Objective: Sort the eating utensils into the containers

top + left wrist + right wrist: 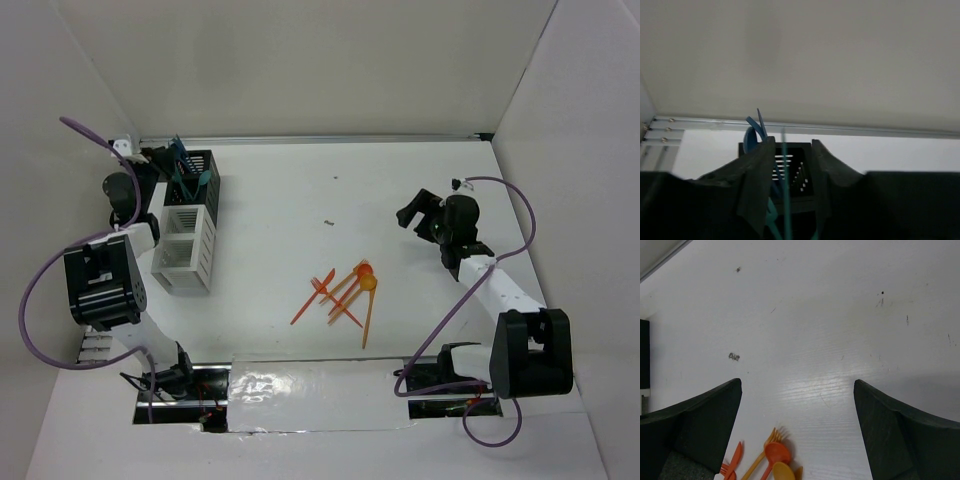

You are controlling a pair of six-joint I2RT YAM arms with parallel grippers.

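Note:
The black bin [212,195] stands at the far left and holds several blue and teal utensils [182,158]. The white divided bin [192,262] stands just in front of it. My left gripper [170,172] hovers over the black bin. In the left wrist view it [792,142] is open, with a thin teal utensil [785,180] standing upright between the jaws, touching neither, above the black bin [799,172]. Several orange and red utensils [345,290] lie in a pile mid-table. My right gripper [412,212] is open and empty, to the right of and beyond the pile [771,455].
White walls close in the table on the left, back and right. A shiny taped strip [320,390] runs along the near edge between the arm bases. A small dark speck [328,222] lies mid-table. The black bin's edge shows at the left of the right wrist view [644,352].

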